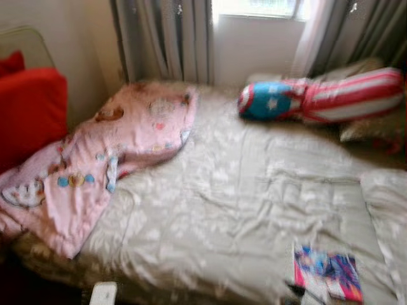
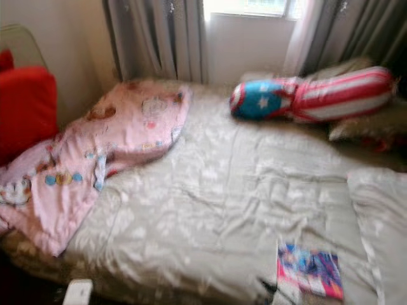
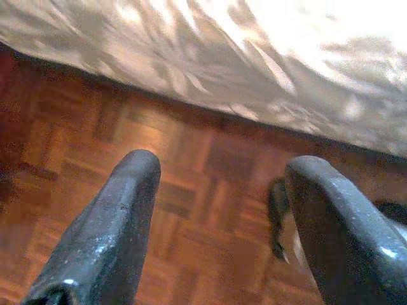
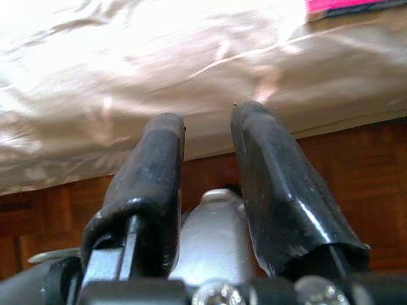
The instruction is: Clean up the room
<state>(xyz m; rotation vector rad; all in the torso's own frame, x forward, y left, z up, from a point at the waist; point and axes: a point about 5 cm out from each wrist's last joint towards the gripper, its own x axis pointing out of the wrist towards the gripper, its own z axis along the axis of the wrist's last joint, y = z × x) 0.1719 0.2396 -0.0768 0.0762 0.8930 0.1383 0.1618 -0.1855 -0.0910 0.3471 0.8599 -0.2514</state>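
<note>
Pink blanket (image 1: 95,159) rumpled at bed's (image 1: 241,210) head, magazine (image 1: 327,273) near its foot edge; left gripper (image 3: 216,216) spread wide, right gripper (image 4: 206,165) slightly parted, both empty.

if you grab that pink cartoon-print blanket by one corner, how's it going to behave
The pink cartoon-print blanket would likely hang limp and trail, since it lies crumpled and draped over the edge of the beige quilted bed cover. It looks thin, so probably light. One end lies against the red cushion, so it may drag there.
</note>
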